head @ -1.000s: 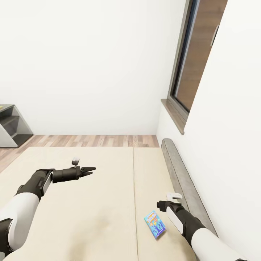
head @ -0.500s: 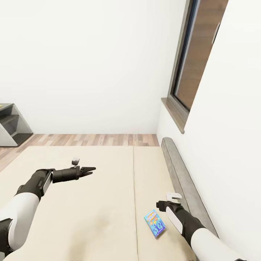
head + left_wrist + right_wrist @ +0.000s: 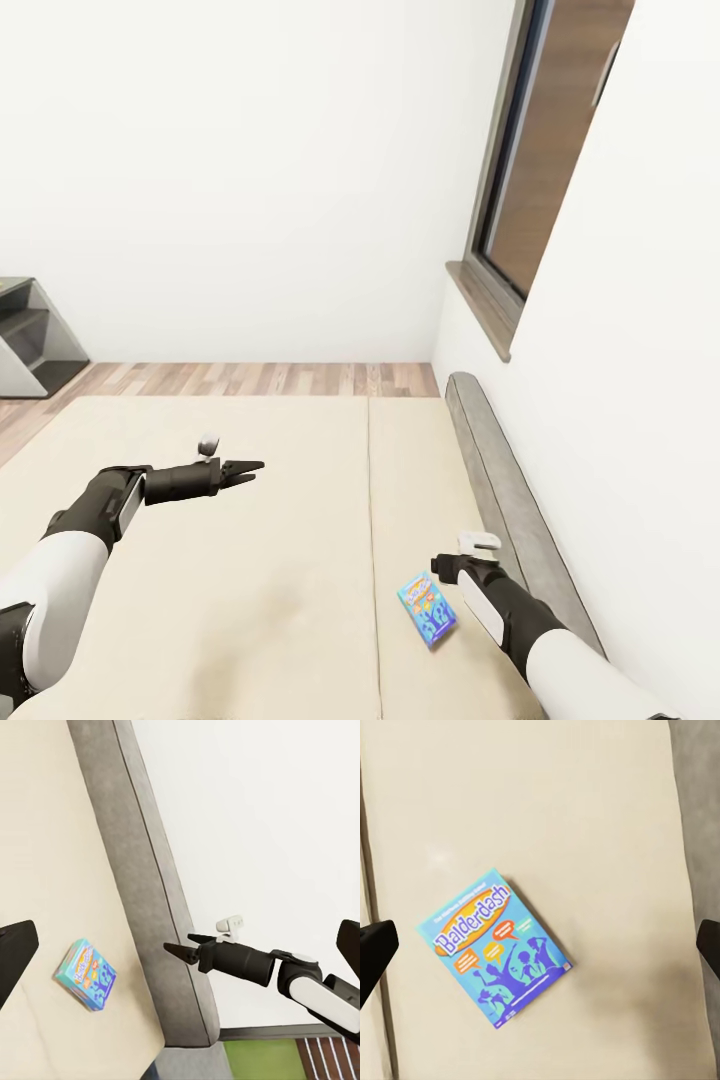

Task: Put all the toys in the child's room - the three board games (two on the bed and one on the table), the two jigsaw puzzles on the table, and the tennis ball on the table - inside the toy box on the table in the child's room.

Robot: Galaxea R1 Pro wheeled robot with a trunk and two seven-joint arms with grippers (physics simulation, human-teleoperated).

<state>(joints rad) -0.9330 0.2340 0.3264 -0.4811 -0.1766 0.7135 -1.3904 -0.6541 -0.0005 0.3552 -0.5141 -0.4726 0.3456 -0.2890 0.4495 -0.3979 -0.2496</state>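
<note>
A bright blue board game (image 3: 428, 610) with orange print lies flat on the beige bed (image 3: 250, 570), close to the grey headboard (image 3: 505, 490). My right gripper (image 3: 440, 568) hovers just beside and above it, open; in the right wrist view the board game (image 3: 495, 945) lies below and between the spread fingers (image 3: 375, 952). My left gripper (image 3: 246, 467) is held out over the middle of the mattress, open and holding nothing. From the left wrist view I see the board game (image 3: 85, 973) and the right gripper (image 3: 180, 945) over the headboard edge.
A white wall runs along the headboard, with a dark-framed window (image 3: 535, 170) and its sill above. Wood plank floor (image 3: 250, 378) lies beyond the bed's far edge. A grey stepped shelf unit (image 3: 30, 340) stands at the far left.
The whole view has shifted slightly, so the camera moved. The blue board game now sits a little nearer my right gripper in the picture. Both arms keep their pose.
</note>
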